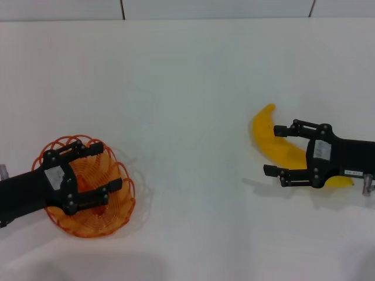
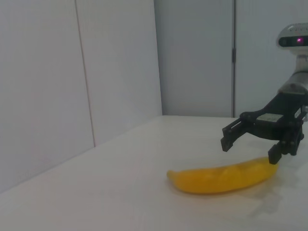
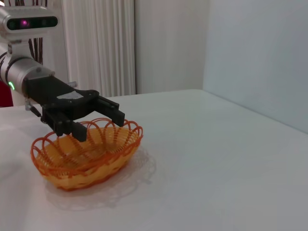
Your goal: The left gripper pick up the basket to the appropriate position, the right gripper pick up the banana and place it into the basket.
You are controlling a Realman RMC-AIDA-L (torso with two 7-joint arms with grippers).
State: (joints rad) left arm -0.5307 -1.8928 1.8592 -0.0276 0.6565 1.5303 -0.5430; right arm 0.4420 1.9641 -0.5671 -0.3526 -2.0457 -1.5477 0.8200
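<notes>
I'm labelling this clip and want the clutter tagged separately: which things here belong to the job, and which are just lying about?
Part of the job:
- basket, on the table under the open left claw
- banana, on the table under the open right claw

Just lying about:
- nothing; only the white table shows

A plain white table is spanning the whole workspace and reflecting soft, even light. Pale panelled walls are enclosing it, with vertical seams showing. White pleated curtains are hanging behind one corner. A dark red object is showing beside the curtains, unidentifiable.
</notes>
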